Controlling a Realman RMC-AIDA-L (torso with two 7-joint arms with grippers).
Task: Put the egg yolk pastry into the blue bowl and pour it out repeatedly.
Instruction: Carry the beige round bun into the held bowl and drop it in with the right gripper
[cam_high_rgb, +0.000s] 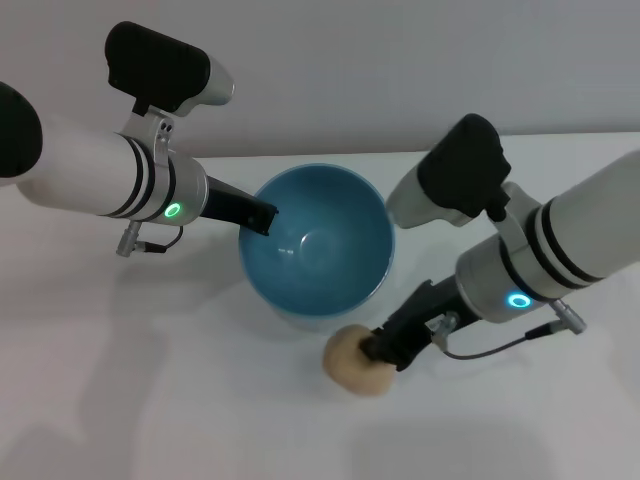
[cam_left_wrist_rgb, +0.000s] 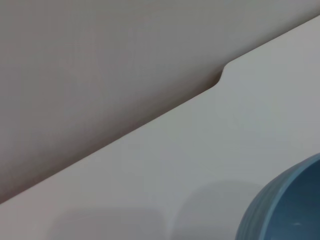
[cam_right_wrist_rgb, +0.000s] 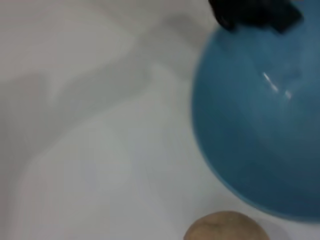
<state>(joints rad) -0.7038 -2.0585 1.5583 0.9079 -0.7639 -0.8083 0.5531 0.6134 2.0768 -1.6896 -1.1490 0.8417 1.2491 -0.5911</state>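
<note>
White tabletop (cam_high_rgb: 150, 400) fills your workspace under both arms. Your right gripper (cam_high_rgb: 385, 350) is clamped on the egg yolk pastry (cam_high_rgb: 352, 364), which is held in the air just beside the near rim of the blue bowl (cam_high_rgb: 320, 250), outside it. Your left gripper (cam_high_rgb: 258, 217) grips the bowl's left rim, one finger reaching inside; the bowl sits tilted toward you.

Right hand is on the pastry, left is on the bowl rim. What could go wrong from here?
1. The right hand sits at one edge of the pastry, so the soft pastry may squash or slip when moved.
2. The bowl is tilted and held only at its rim by the left hand, so a bump from the right arm could shift it.
</note>
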